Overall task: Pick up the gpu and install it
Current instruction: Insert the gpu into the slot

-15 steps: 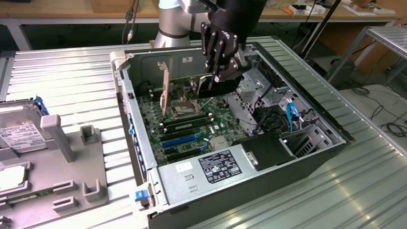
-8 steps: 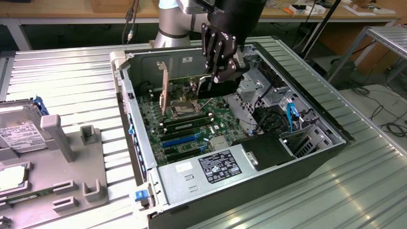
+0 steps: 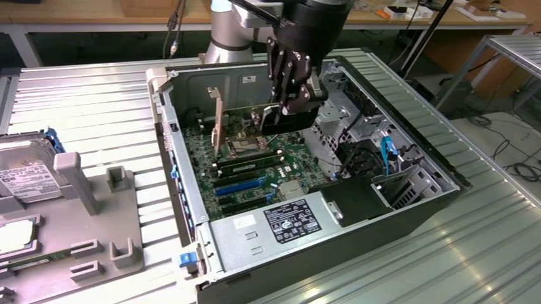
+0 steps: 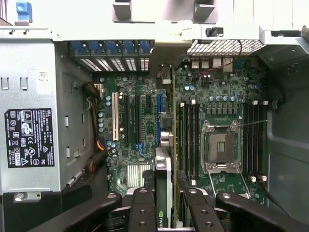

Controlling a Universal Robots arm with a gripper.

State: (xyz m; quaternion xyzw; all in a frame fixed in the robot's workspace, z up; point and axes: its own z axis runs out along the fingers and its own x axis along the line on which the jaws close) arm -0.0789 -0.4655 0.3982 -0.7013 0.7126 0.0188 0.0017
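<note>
Here our gripper point(image 4: 167, 195) is clamped on the gpu point(image 4: 163, 169), held edge-on over the motherboard point(image 4: 128, 159). Memory slots point(image 4: 188, 140) and the CPU socket point(image 4: 221, 145) sit beside it.

One computer case point(image 3: 211, 75), one gpu point(image 4: 163, 180), one power supply point(image 3: 279, 221), one hard drive point(image 3: 21, 174), one processor socket point(image 4: 221, 147)

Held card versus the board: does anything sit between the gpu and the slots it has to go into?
Nothing visible does. The gripper holds the gpu edge-on over the motherboard, and the expansion slots beside it lie bare. The card hides whatever is straight beneath it.
</note>
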